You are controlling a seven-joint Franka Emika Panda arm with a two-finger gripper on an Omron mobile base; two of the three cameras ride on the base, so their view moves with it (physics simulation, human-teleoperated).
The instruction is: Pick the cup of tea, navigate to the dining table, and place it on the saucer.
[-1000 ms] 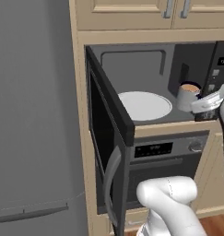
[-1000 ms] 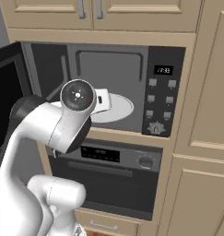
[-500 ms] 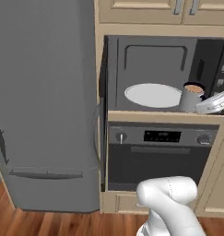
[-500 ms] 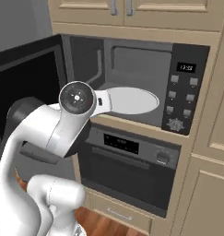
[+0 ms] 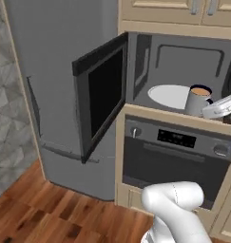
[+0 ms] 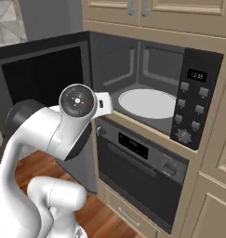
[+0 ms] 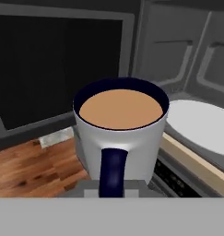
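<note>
The cup of tea (image 7: 120,133) is a grey mug with a dark loop handle and light brown liquid up near the rim. In the hand view it sits upright and close, and my gripper (image 7: 111,186) is shut on its handle. From the left base view the cup of tea (image 5: 197,100) hangs in front of the open microwave at the level of its floor, with my gripper (image 5: 214,108) behind it at the right. The arm's elbow hides the cup in the right base view. The dining table and the saucer are out of view.
The microwave (image 6: 147,79) stands open, its dark door (image 5: 101,97) swung out to the left, with a white turntable plate (image 6: 146,103) inside. Below it is a black oven (image 5: 174,163). A grey fridge (image 5: 50,90) stands to the left, above a wooden floor (image 5: 55,216).
Both base views have shifted, so the base has moved: the microwave has slid across both pictures. The cup stays in the shut gripper in front of the microwave.
</note>
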